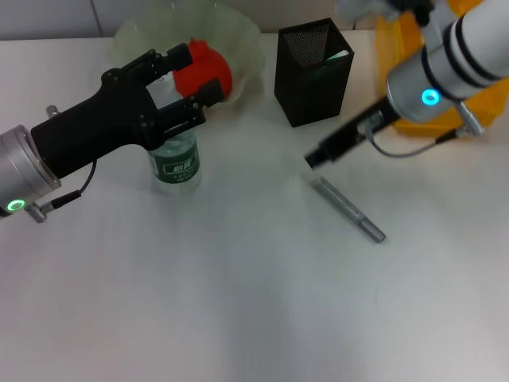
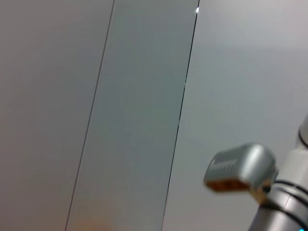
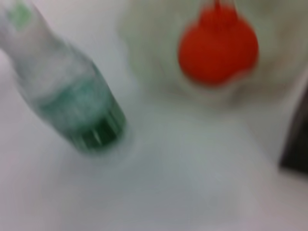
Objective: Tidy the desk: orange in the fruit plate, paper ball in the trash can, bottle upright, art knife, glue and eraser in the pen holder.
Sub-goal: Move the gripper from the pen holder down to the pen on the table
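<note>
White: the table is a plain, smooth, pale surface.
Bottle: clear plastic with a green label, standing upright on the table; the white writing on the label is too small to read. In the right wrist view it shows as a ribbed, clear body with a green band.
Left gripper: black, matte, angular fingers spread apart above the bottle's top, holding nothing.
Orange: round, red-orange, lying in the plate, partly behind the left fingers; also seen in the right wrist view.
Plate: translucent pale green, bowl-like, at the far edge of the table just behind the bottle.
Holder: black mesh, square, upright, beside the plate; something pale green pokes out of it.
Knife: slim grey metal stick lying flat on the table, in front of the holder.
Right gripper: dark narrow tip poised just above the knife's far end; I cannot tell how far open it is.
Bin: yellow, at the far right, mostly hidden by the right arm.
</note>
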Tool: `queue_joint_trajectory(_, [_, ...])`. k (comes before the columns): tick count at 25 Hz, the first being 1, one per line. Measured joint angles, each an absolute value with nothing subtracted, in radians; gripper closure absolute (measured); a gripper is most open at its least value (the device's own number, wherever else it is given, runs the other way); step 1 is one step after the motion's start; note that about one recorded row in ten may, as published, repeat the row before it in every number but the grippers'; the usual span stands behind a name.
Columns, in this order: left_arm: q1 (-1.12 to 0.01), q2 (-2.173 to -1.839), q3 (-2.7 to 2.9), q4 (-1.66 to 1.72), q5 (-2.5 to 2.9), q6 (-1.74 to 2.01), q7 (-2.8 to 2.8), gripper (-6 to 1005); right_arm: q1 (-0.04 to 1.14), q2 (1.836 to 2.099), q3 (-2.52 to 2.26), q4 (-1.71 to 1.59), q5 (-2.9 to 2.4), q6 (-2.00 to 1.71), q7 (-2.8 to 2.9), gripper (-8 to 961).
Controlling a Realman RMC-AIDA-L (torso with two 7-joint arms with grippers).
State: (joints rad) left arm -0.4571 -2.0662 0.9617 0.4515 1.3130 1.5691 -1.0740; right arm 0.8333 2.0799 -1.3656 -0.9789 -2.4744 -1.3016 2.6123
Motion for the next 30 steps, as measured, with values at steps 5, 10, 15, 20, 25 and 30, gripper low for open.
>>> queue_joint_trajectory(5, [-0.463,-2.066,0.962,0.451,1.313,1.569,-1.075,225,0.883,2.086,-1.437,-0.876,-2.531,-1.293,2.656,692])
queue_joint_trajectory(10, [-0.466,-2.066,0.962,0.451,1.313,1.567,-1.075,225,0.891,2.086,-1.450,-0.850,-2.531,-1.288,2.663,506])
queue_joint_trajectory(15, [-0.466,-2.066,0.962,0.451,1.313,1.564,-1.075,225,0.892,2.086,-1.451,-0.823,-2.533,-1.288,2.665,529])
queue_joint_trajectory(20, [-0.466,-2.066,0.962,0.451,1.313,1.562,-1.075,225,0.895,2.085,-1.452,-0.804,-2.540,-1.288,2.666,551])
queue_joint_trajectory(25, [-0.467,-2.066,0.962,0.451,1.313,1.560,-1.075,225,0.896,2.085,-1.453,-0.799,-2.559,-1.287,2.667,574])
queue_joint_trajectory(30, [-0.470,-2.066,0.962,0.451,1.313,1.559,-1.074,225,0.896,2.085,-1.453,-0.799,-2.559,-1.285,2.667,601])
